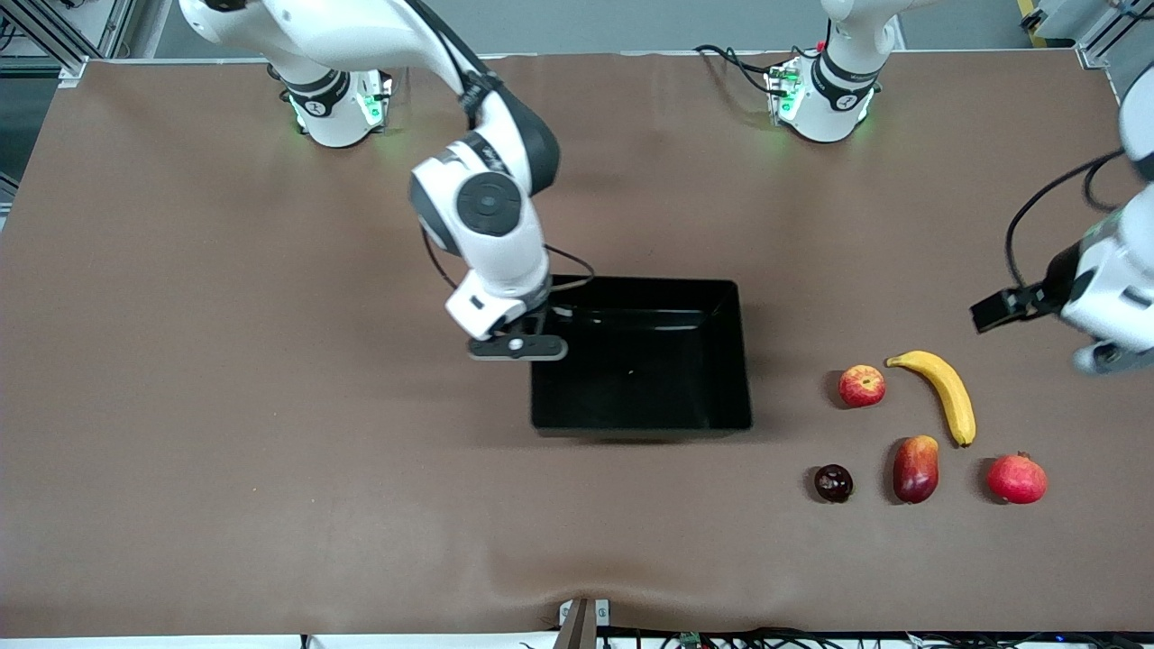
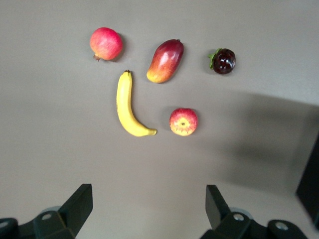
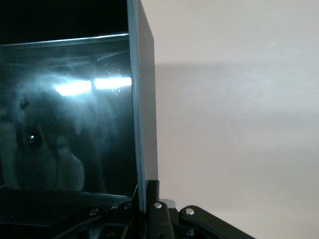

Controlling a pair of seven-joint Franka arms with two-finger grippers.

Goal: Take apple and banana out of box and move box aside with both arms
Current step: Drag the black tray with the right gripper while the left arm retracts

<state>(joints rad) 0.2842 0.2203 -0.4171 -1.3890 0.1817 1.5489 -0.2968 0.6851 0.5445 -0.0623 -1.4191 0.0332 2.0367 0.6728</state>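
Plainly, the black tray point(image 1: 642, 356) hung in the air over mid-table with nothing in it, only glare on its glossy floor. My right gripper point(image 1: 517, 346) was clamped shut on the tray's wall at the right arm's end, the thin edge pinched between the fingers point(image 3: 152, 199).

My left gripper point(image 2: 147, 209) hung with its fingers spread wide and held nothing, above bare table toward the left arm's end, near the fruit.

I counted five fruits there, all on the table. One banana point(image 1: 943, 391) and one apple point(image 1: 862, 386) lay just beside each other, apart. Nearer the front camera sat one dark round fruit point(image 1: 833, 483), one mango point(image 1: 916, 468) and one pomegranate point(image 1: 1017, 479) in a row.
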